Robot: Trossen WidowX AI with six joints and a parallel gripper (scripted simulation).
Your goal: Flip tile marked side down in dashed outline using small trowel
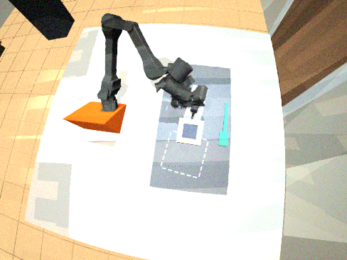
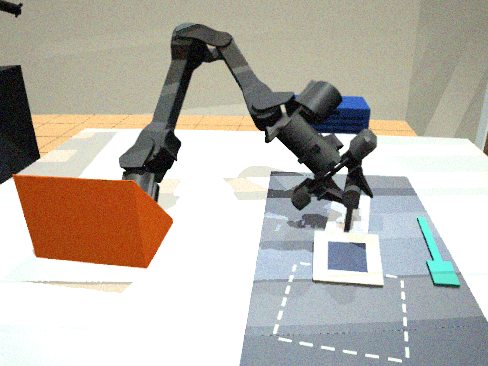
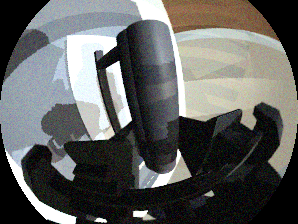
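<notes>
The tile (image 1: 180,131) (image 2: 320,257) is tilted, its back edge raised off the mat (image 1: 217,177) (image 2: 450,340), its dark blue square facing up. Its front part overlaps the back edge of the dashed outline (image 1: 199,177) (image 2: 328,348). My gripper (image 1: 190,99) (image 2: 347,185) (image 3: 150,117), behind the tile, is shut on the dark handle of the small trowel (image 1: 201,93) (image 2: 362,143) (image 3: 150,90). The trowel's thin neck slopes down to a pale blade (image 2: 364,215) behind the tile's back edge. Whether the blade reaches under the tile cannot be told.
A teal spatula-like tool (image 1: 224,138) (image 2: 442,272) lies on the mat to the tile's right. An orange wedge-shaped block (image 1: 96,115) (image 2: 85,220) stands by the arm's base. A blue object (image 2: 352,112) is behind the arm. A black box (image 1: 50,18) (image 2: 15,120) is at the left.
</notes>
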